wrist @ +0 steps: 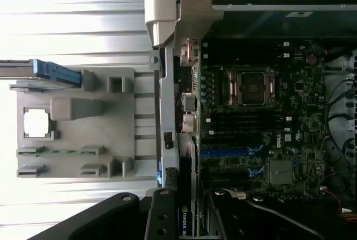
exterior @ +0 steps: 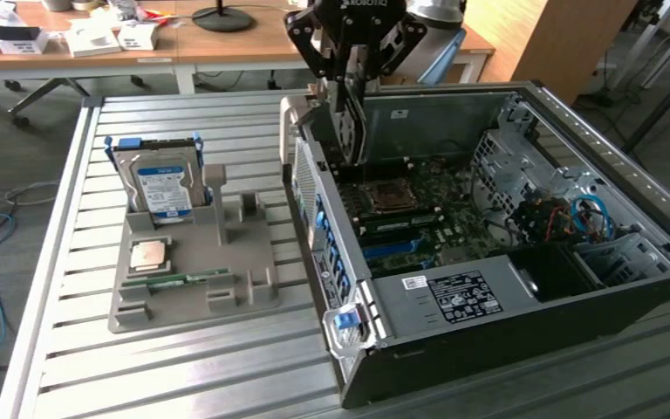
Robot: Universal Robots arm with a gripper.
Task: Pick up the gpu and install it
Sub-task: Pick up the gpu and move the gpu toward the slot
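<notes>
While the gripper (exterior: 352, 105) hangs above the open computer case (exterior: 614, 288), its jaws are closed on the gpu (exterior: 345, 144), which stands on edge between them, clear of the board and just inside the case's rear wall; the wrist view shows the card's top edge with a green logo label, clamped between the black fingers. The case lies on its side along the edge of the tabletop (exterior: 195, 375) on the exterior view's right, its motherboard (exterior: 440, 205) facing up, with the bare processor socket (exterior: 387, 194) and, nearer the power supply, a blue slot (exterior: 399, 253). The grey tray (exterior: 195, 297) sits toward the tabletop's edge on the exterior view's left, well apart from the card; it carries the hard drive (exterior: 163, 188) upright, a processor chip (exterior: 151, 254) and the memory stick (exterior: 178, 280).

By my reading the pick-up is done and the install is in hand: the card is over the board but not yet seated. Seating it calls for the card's lower edge to sit square over its slot, the metal bracket tight to the rear wall, and a straight downward press; any tilt risks catching the slot's lip or nearby parts.
</notes>
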